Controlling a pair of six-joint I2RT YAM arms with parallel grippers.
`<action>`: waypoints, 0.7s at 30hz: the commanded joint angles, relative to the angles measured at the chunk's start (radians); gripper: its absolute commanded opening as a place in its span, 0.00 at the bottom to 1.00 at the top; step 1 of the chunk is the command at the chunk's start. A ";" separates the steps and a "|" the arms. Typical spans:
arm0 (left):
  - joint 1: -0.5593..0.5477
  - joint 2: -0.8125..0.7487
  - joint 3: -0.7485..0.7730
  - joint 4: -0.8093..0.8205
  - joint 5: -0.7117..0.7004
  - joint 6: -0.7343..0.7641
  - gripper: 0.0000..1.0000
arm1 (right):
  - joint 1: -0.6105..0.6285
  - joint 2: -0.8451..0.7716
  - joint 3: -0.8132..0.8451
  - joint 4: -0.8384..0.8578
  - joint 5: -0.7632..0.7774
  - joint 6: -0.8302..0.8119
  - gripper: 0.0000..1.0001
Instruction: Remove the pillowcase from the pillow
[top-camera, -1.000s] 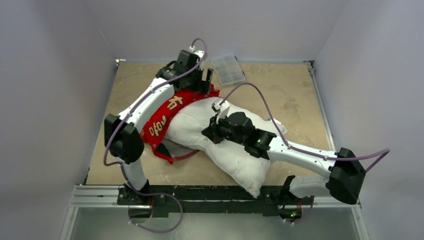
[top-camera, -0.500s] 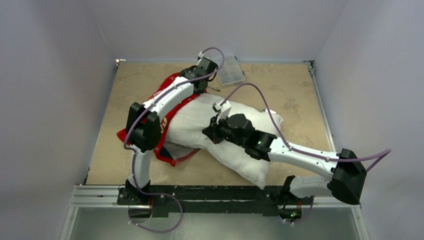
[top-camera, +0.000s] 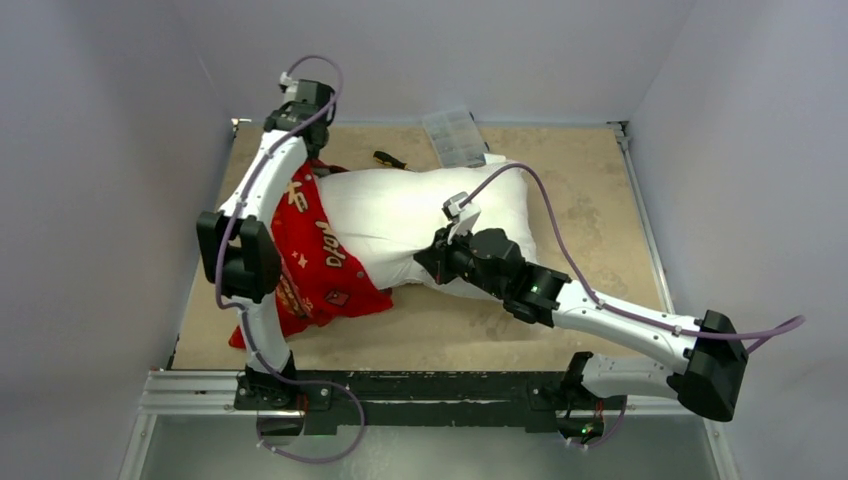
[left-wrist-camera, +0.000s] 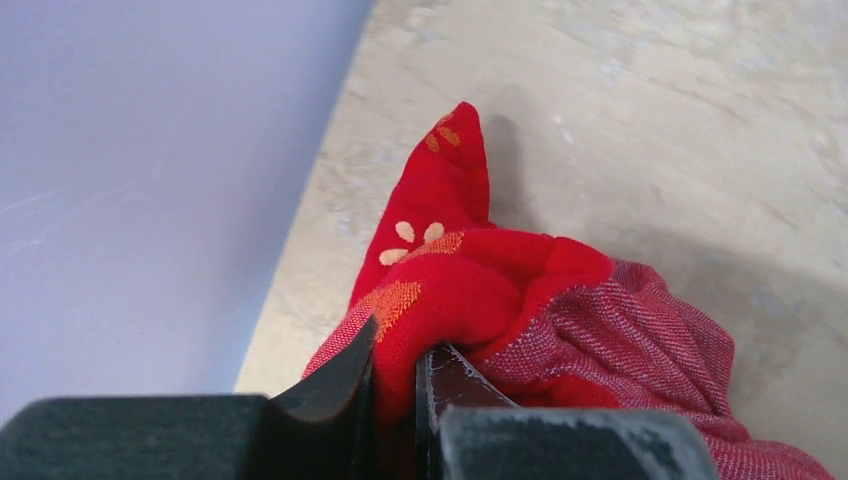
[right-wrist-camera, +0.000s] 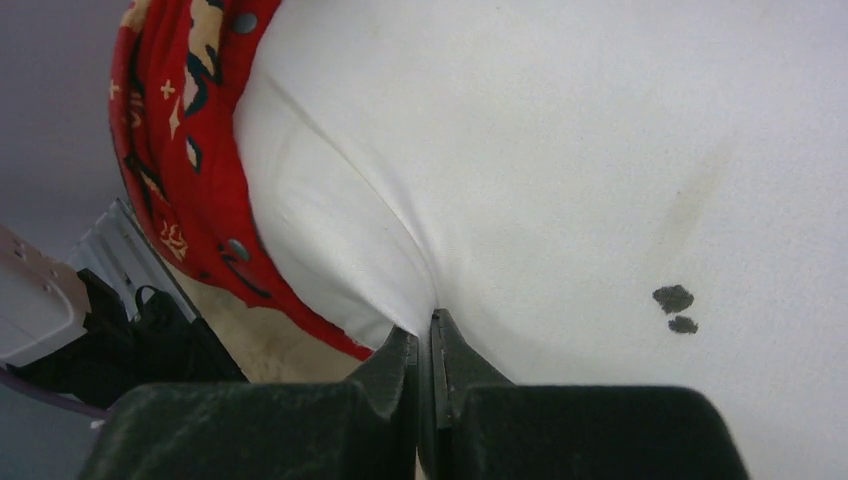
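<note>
**Pillow mostly bared, pillowcase pinched at the far left**

Tan, mottled table (top-camera: 580, 200) underneath everything. Across its middle, plump white pillow (top-camera: 400, 210), long axis running left to right, right end toward the far right, left end tucked into the red cover. Red printed pillowcase (top-camera: 320, 270) bunched over that left end only, draped down toward the near left edge of the table, gold characters and small flowers showing on top.

Left arm (top-camera: 262, 190) stretched along the left side up to the far left corner. Left pincer (left-wrist-camera: 395, 395) clamped tight on a fold of the red cloth, fabric squeezed between the two dark fingers and bulging out beyond them, close beside the pale wall (left-wrist-camera: 150, 150).

Right arm (top-camera: 600, 310) reaching in from the near right. Right pincer (right-wrist-camera: 425, 365) pressed against the near side of the pillow, jaws drawn almost together on a thin pinch of white cloth, creases running away from the grip.

Clear compartment box (top-camera: 455, 138) at the far edge, just beyond the pillow's far side. Small dark-handled screwdriver (top-camera: 392, 160) on the table between that box and the far corner of the pillowcase, right at the pillow's edge; cannot tell whether touching. Smallest of all, two dark specks (right-wrist-camera: 675, 305) on the white cloth, to the right of the right pincer in the wrist view.
</note>
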 joint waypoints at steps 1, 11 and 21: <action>0.097 -0.132 0.039 0.111 -0.152 0.003 0.00 | 0.009 -0.055 0.009 0.059 -0.012 0.042 0.00; -0.099 -0.321 -0.225 0.376 0.095 0.185 0.00 | 0.009 -0.042 0.081 0.053 -0.071 -0.002 0.37; -0.149 -0.501 -0.404 0.437 0.385 0.128 0.00 | -0.077 0.079 0.315 -0.042 0.062 -0.092 0.99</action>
